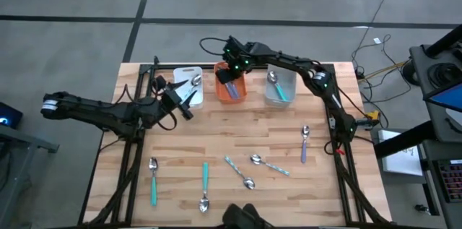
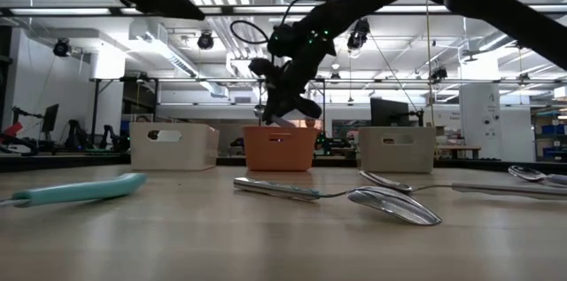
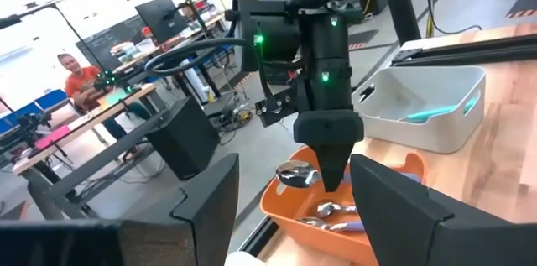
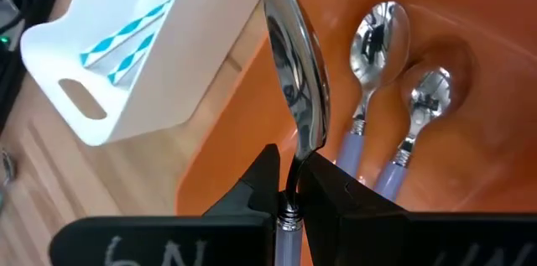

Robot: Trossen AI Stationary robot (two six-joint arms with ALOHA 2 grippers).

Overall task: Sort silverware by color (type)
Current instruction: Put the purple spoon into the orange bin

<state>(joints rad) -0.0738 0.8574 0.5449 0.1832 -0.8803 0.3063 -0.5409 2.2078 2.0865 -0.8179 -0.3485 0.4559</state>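
Observation:
My right gripper (image 4: pixel 291 169) hangs over the orange bin (image 1: pixel 231 88), shut on a spoon with a shiny bowl (image 4: pixel 294 56) and a lavender handle. Two more lavender spoons (image 4: pixel 377 73) lie inside that bin. My left gripper (image 1: pixel 185 105) is open and level, with nothing between its fingers, just near of the white bin (image 1: pixel 189 84), which holds pale-blue striped spoons (image 4: pixel 126 39). The grey bin (image 1: pixel 280 88) holds a teal spoon. Several spoons lie on the table's near half, among them two teal (image 1: pixel 153 180), a striped one (image 1: pixel 238 171) and a lavender one (image 1: pixel 304 144). My right gripper pinches the spoon's neck (image 4: pixel 294 159), where the metal bowl meets the lavender handle, between its two fingertips. The fingers slant down from above over the orange bin. The spoon's bowl sticks out past the fingertips, lifted clear above the bin's floor.
The three bins stand in a row along the table's far edge, white, orange, grey from left to right. My right arm reaches across above the grey bin. Bare wood lies between the bins and the loose spoons. A person (image 3: pixel 80 77) sits in the room beyond.

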